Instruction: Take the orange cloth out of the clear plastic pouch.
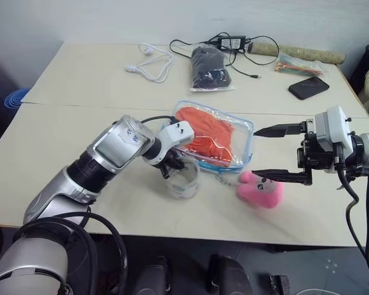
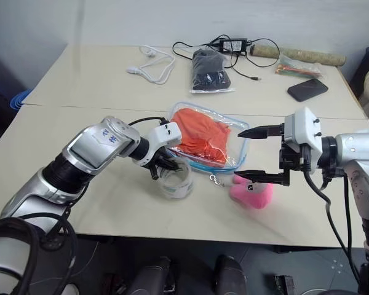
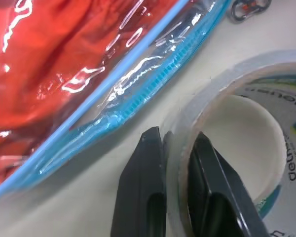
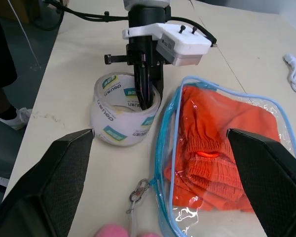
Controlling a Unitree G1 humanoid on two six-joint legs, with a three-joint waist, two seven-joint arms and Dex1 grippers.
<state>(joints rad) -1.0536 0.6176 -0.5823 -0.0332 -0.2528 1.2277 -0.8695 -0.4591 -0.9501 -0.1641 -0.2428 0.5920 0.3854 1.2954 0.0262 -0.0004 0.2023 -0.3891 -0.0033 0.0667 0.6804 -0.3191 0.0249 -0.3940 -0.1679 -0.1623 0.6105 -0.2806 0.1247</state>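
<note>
**The cloth is still in the pouch**

The orange cloth [image 1: 209, 136] lies inside the clear pouch [image 1: 245, 126] in the middle of the table [image 1: 67, 141]. No part of it is out yet, so the main job is not done.

The left gripper [image 4: 147, 94] points down at a roll of tape [image 4: 119, 120] just beside the pouch. Its two fingers [image 3: 143, 187] are closed on the wall of the roll, one inside the ring and one outside. It has the tape, not the pouch.

The right gripper [image 1: 280, 153] hangs near the other side of the pouch with its fingers wide apart. It holds nothing. One finger is over the pink plush toy [image 1: 258, 190] that hangs from the pouch.

I cannot tell from here if the blue zipper [image 3: 153, 81] is open or shut.

What is left, I think: get the tape out of the way, hold the pouch, and pull the cloth out.
</note>
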